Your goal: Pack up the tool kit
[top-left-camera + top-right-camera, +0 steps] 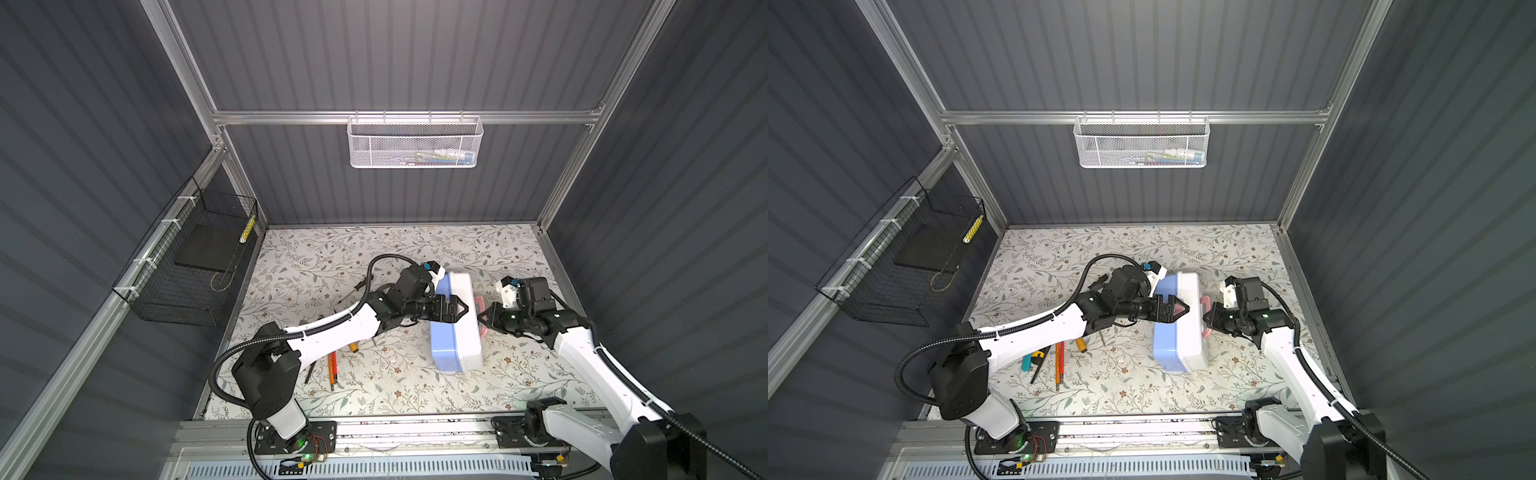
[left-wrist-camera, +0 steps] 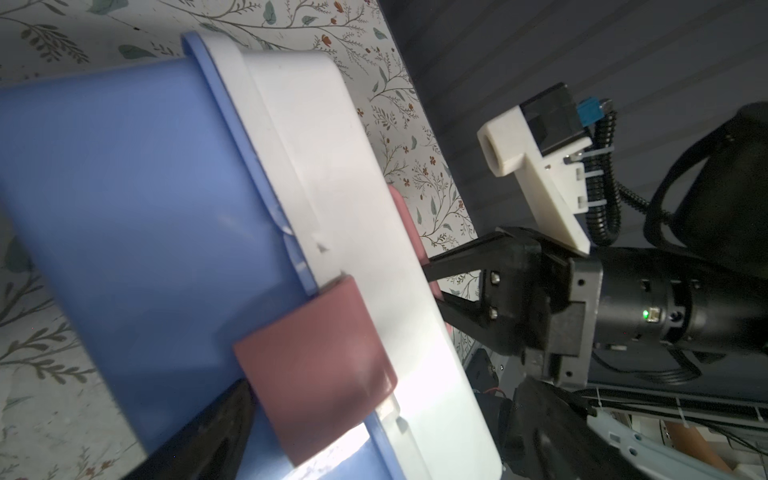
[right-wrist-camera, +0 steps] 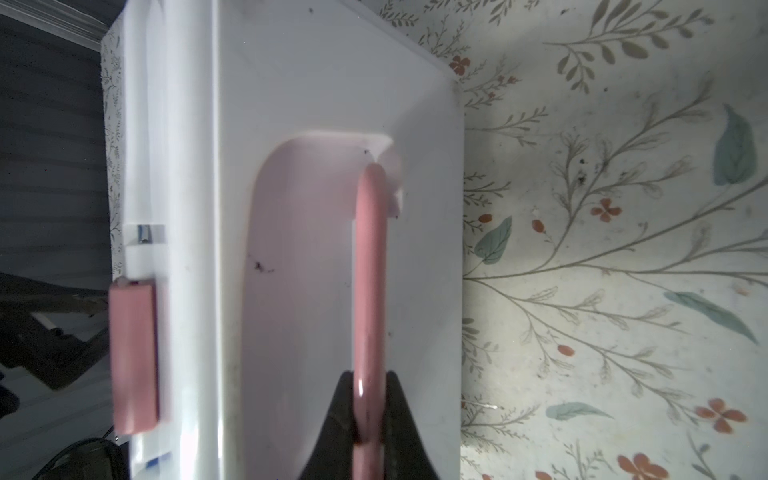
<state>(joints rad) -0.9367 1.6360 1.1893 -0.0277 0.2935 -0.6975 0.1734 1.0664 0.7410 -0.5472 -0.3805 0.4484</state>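
Kit [image 1: 446,349] stands tipped on edge on the table [image 1: 395,386], tools [image 1: 1059,361] loose to its left. Right gripper [image 3: 368,399] pinches its handle [image 3: 370,270]. Left gripper [image 1: 1177,309] gapes wide around its latch [image 2: 316,374]. If the pinch slips, the kit would likely topple.

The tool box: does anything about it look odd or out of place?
Yes. The tool box stands on its side, lid closed, while several tools lie outside it on the table. The right gripper grips its pink handle.
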